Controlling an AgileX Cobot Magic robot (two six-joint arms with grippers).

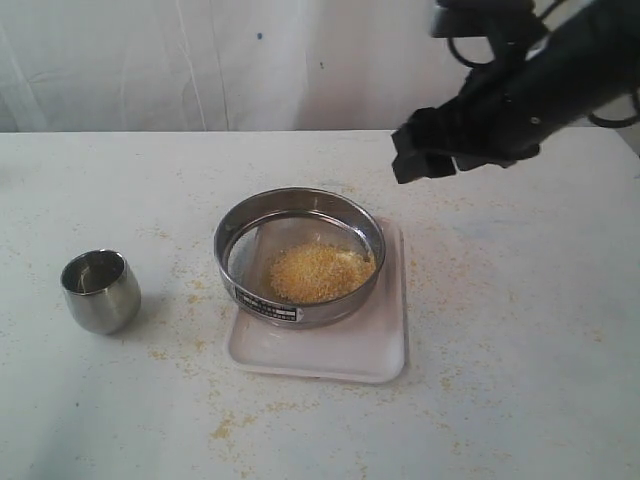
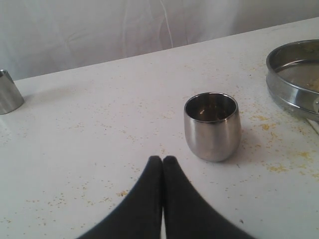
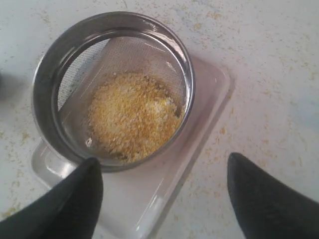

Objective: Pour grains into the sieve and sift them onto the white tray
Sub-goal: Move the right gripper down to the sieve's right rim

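Sieve (image 3: 134, 54) below wide-spread right hand (image 3: 163, 160)

Golden grains (image 1: 318, 272), steel-grey sieve (image 1: 298, 215), white tray (image 1: 370, 355).

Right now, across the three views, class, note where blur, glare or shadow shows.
Exterior view: soft, even light; the steel cup casts a faint shadow; the right pincer looks blurry. Left wrist view: the shut left pincer is soft-edged up close. Right wrist view: grains sharp, sieve rim glinting.

White table (image 1: 520, 330) bears white tray (image 1: 372, 352), steel cup (image 1: 100, 292) well apart, scattered grains (image 1: 222, 428).
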